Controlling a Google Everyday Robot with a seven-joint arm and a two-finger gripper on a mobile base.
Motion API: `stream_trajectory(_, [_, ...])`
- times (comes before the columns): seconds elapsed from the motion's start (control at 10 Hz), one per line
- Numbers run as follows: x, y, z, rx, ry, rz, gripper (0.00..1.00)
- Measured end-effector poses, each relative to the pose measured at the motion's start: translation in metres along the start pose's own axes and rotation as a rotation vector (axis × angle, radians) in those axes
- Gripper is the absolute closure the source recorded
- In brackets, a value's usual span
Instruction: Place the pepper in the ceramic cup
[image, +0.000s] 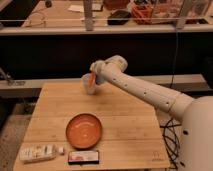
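A little left of centre on the wooden table (127, 117), the ceramic cup (88, 89) stands upright, off-white, near the back edge. The white arm (142, 91) reaches in from the right, sloping up and leftward, and ends with the gripper (93, 74) right over the cup's mouth. The pepper (92, 80) shows as an orange-red streak just under the gripper, overlapping the cup's upper part. Its long axis is close to upright, leaning slightly, with one end up at the gripper and the other down toward the cup; which end is the stem I cannot make out. The claw is clamped on the pepper, but I cannot tell whether the pepper's lower end is inside the rim or in front of it. Nearer me, mid-table, sits an orange plate (69, 133), well apart from the cup. Along the front edge lie a white package (37, 152) at left and a small dark box (83, 157) just beside it, below the plate.
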Motion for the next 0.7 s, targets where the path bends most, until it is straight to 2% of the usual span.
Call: stream_trajectory(0.7, [0.025, 0.014, 0.003, 0.024, 0.052, 0.066, 0.97])
